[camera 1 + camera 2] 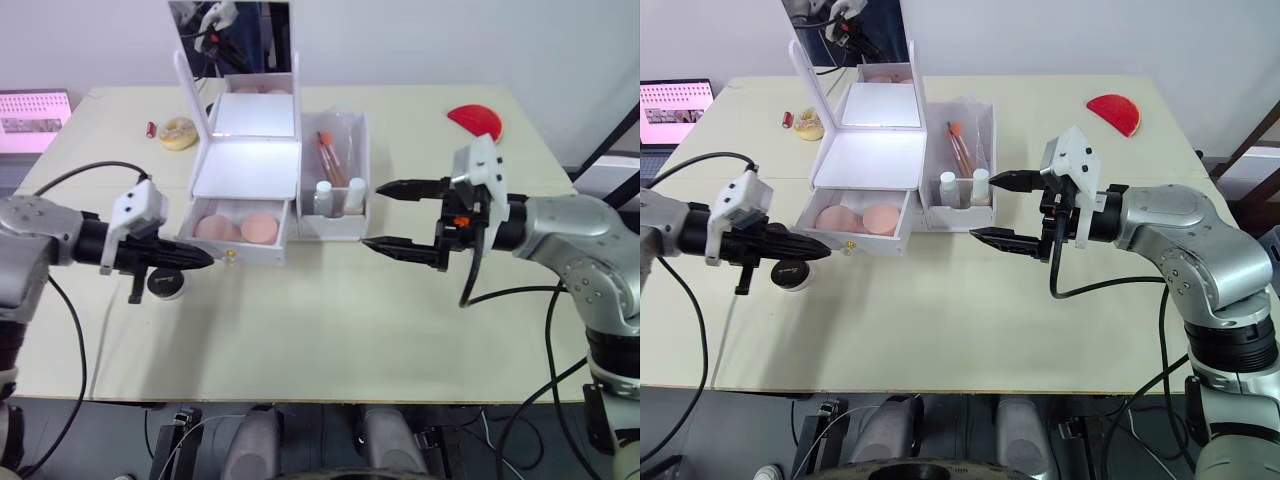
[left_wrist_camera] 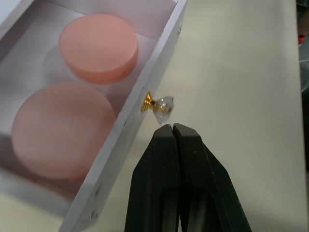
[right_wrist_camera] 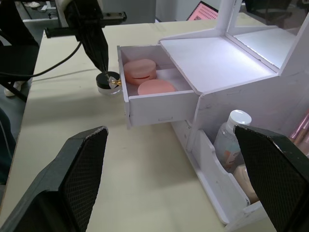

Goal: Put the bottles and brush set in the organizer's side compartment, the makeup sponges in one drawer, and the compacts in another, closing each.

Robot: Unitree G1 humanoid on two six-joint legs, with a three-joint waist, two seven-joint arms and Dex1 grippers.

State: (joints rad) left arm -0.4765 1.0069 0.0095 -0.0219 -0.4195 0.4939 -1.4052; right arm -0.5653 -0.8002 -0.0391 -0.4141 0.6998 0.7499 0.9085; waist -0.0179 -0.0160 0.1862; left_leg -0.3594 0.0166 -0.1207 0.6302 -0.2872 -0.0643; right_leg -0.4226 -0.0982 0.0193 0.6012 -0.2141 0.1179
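Note:
The white organizer [image 1: 247,170] stands at mid-table with its mirror lid up. Its upper drawer [image 1: 238,245] is pulled open and holds two round pink discs [image 2: 99,46], [image 2: 60,128]. My left gripper [image 1: 208,258] is shut, its tips just short of the drawer's crystal knob [image 2: 161,106] and holding nothing. Two small white-capped bottles [image 1: 323,195], [image 1: 356,192] and the brush set [image 1: 330,155] stand in the side compartment [image 1: 335,228]. Right of that compartment, my right gripper [image 1: 372,215] hangs wide open and empty, its fingertips pointing at the compartment.
A black round jar [image 1: 165,283] sits on the table under my left gripper. A beige ring-shaped puff [image 1: 179,132] and a small red tube [image 1: 151,129] lie at the back left, a red half-round piece [image 1: 475,120] at the back right. A pink screen [image 1: 35,120] stands off the table's left corner.

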